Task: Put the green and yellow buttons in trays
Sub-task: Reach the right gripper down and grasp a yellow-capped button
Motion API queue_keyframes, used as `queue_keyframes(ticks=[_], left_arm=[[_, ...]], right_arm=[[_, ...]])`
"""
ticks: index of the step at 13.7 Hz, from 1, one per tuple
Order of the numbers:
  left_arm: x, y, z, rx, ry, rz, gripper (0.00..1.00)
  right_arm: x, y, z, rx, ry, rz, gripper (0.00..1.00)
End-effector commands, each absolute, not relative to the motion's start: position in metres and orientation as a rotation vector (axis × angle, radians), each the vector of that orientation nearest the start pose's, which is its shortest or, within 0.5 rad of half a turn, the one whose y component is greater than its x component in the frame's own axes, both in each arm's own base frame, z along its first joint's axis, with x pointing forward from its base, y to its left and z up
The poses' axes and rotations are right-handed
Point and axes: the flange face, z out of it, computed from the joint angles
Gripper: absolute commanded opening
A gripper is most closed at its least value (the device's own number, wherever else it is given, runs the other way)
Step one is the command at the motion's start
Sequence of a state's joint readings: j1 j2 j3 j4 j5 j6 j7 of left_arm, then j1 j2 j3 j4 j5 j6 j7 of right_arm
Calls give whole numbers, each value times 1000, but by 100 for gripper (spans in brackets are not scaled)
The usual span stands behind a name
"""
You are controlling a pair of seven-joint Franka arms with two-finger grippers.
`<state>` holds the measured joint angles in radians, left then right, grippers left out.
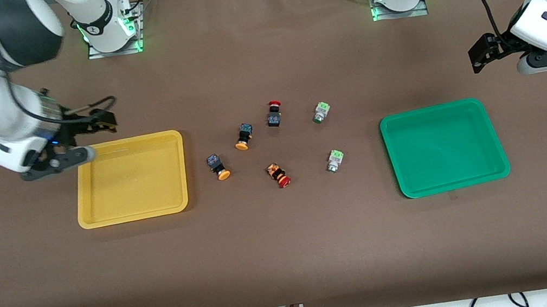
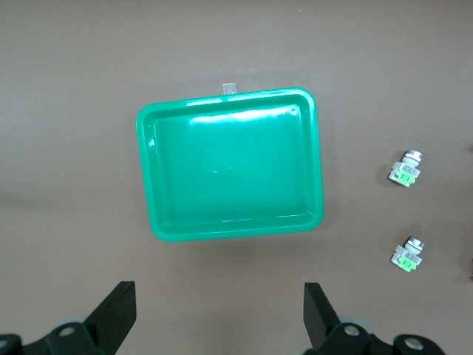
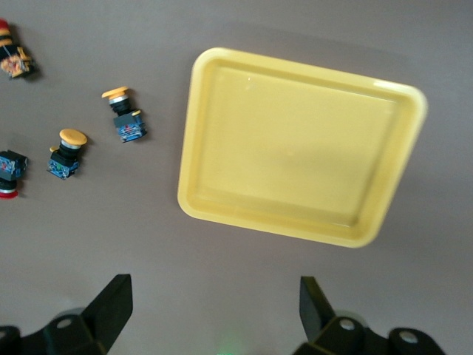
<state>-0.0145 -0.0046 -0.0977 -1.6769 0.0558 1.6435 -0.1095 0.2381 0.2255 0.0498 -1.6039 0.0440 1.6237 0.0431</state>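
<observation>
1. My right gripper (image 3: 211, 314) hangs released over the yellow tray's (image 1: 91, 215) edge; my left gripper (image 2: 219, 314) waits released beside the green tray (image 1: 493, 138)
2. Buttons lie between the trays; I'd drop squarely over the nearer yellow button (image 1: 218, 166), at the yellow tray's 3 o'clock

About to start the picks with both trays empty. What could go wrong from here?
1. Two red-capped buttons lie among the yellow-capped ones and share their dark bodies, so the right hand, open by the yellow tray, might grab the wrong one.
2. All the buttons lie tipped on their sides, so one may roll or slip when pinched.
3. The green buttons sit away from the open left hand, which is past the green tray.
</observation>
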Motion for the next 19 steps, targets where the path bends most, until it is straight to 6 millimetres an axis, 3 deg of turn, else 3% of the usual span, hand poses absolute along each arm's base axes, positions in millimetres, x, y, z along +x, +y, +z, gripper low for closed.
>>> queue_keyframes(ticks=[1,4,8,10,13,15,19], left_arm=[[550,-60,588,-3108,22,40,100],[550,-60,588,-3108,22,40,100],[549,-66,591,-3107,39,35,100],[551,-66,591,-3106,41,49,100],[551,-66,591,-3105,41,68,100],[550,-66,590,-3104,43,77,100],[550,-67,591,-3104,45,73,100]], right_arm=[[583,222,411,-3074,-427,313,100],[568,283,331,-3075,-374,209,100],[557,332,250,-3067,-385,135,100],[551,341,220,-3067,-390,126,100],[546,339,184,-3056,-383,70,99],[544,338,176,-3056,-381,63,88],[545,337,178,-3058,-370,68,36]])
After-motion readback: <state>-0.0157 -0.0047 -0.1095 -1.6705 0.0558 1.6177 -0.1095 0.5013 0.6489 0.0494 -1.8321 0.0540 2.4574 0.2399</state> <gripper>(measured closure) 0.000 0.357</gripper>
